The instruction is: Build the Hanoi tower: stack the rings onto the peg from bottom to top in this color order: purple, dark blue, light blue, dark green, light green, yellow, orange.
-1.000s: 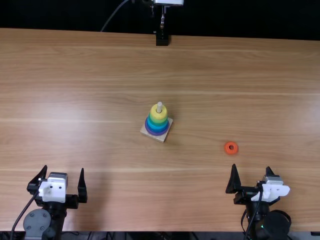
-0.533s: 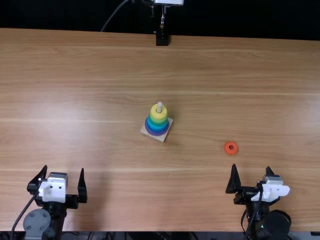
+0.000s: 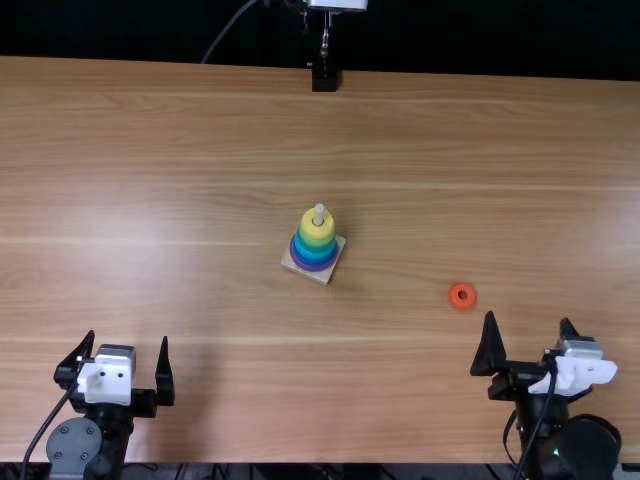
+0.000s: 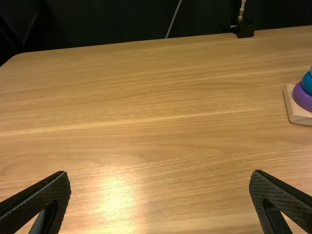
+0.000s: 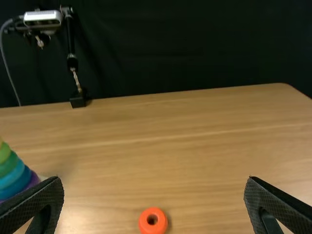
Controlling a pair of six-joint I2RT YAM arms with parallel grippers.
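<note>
Ahead and to the left of the right gripper (image 3: 528, 316), near its fingertips, the orange ring (image 3: 453, 297) lies flat on the table (image 3: 200, 130), hole upward. Farther ahead and farther to the left of that gripper, the ring tower stands upright, well apart from the orange ring. Its rings run from the purple ring (image 3: 312, 266) at the bottom, through blue and green, to the yellow ring (image 3: 311, 229) at the top. The tip of the peg (image 3: 319, 212) projects above the yellow ring. A square wooden base (image 3: 325, 279) supports the stack. The right gripper's two fingers are spread wide. The left gripper (image 3: 128, 335), also with its fingers spread wide, is positioned near the table's near edge; the tower is ahead and to the right of it. Beyond the tower from both grippers, a black stand (image 3: 324, 78) is located at the far table edge.
</note>
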